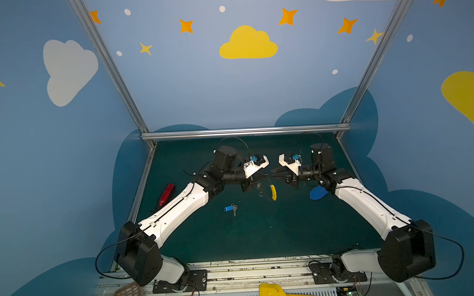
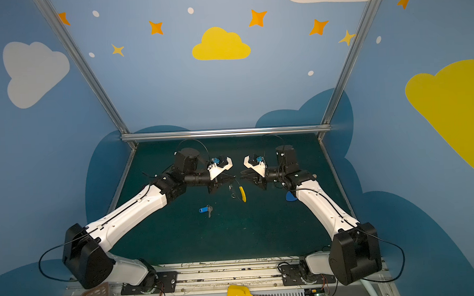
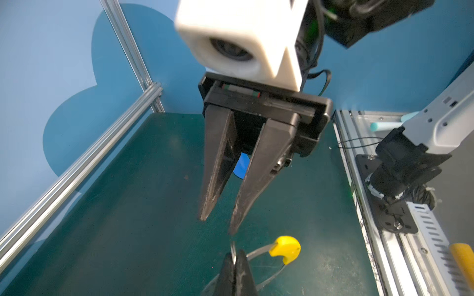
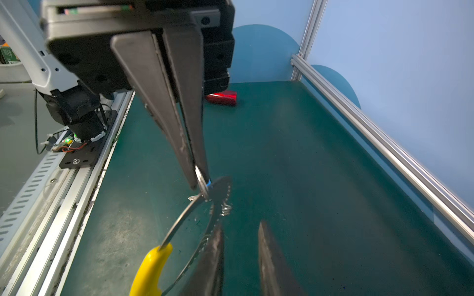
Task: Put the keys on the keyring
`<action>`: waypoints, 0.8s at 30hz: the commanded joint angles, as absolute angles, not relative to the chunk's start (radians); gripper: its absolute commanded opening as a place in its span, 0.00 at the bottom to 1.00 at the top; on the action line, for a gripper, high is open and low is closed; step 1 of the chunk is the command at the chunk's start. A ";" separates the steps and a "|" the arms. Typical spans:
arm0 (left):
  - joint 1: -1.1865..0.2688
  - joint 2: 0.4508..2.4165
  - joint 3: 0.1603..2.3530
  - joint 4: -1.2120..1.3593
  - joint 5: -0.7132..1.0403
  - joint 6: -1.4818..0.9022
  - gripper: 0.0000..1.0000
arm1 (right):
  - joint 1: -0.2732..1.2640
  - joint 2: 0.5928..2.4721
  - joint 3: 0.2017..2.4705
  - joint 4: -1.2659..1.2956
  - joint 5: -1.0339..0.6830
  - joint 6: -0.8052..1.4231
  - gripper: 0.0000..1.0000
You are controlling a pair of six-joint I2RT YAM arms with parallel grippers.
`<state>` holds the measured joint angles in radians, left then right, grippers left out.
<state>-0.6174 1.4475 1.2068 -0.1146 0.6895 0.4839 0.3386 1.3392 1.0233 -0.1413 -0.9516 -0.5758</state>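
The keyring (image 1: 273,192) hangs from the left gripper (image 1: 265,175) near the middle of the working area, its yellow sleeve turned toward the front in both top views. Whether its lower edge touches the mat (image 1: 262,236) cannot be told. A small ring (image 4: 202,184) is threaded on the grey rim, right where the left gripper's tips meet. A bit of silver metal sticks out beside it, but what it is cannot be made out. The keys (image 1: 230,209), a silver key joined to a blue tag, lie flat on the mat in front of the keyring and a little to the left, apart from both grippers.

The mat is bounded by a metal rail (image 1: 243,131) at the back and along both sides, and by the arms' mounting track at the front. A wide bare stretch of mat is left between the two arms, in front of the keys. A red object (image 1: 166,194) lies by the left edge beside the left arm. A blue shovel (image 1: 317,193) is partly hidden under the right arm. A yellow scoop (image 1: 271,294) lies off the mat on the front track.

Both arms are stretched forward and bent inward, with the wrists held level and the grippers pointed at each other, tips close together. The left jaws are pressed together on the keyring's rim. The jaws of the right gripper (image 1: 273,171) stand a little apart, with mat seen through the gap. One finger (image 4: 215,256) is just beside the rim; contact cannot be told.
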 commanded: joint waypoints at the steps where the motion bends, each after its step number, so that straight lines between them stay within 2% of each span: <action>1: -0.603 1.405 1.155 0.093 0.782 0.401 0.04 | 0.327 1.314 1.017 -0.027 -1.051 -0.516 0.21; 10: -0.598 1.411 1.096 0.278 0.824 0.340 0.04 | 0.334 1.350 1.059 -0.042 -1.221 -0.500 0.17; 18: -0.598 1.415 1.081 0.332 0.832 0.318 0.04 | 0.337 1.357 1.055 -0.035 -1.228 -0.499 0.18; 24: -0.598 1.422 1.085 0.321 0.841 0.320 0.04 | 0.342 1.361 1.060 -0.002 -1.226 -0.471 0.15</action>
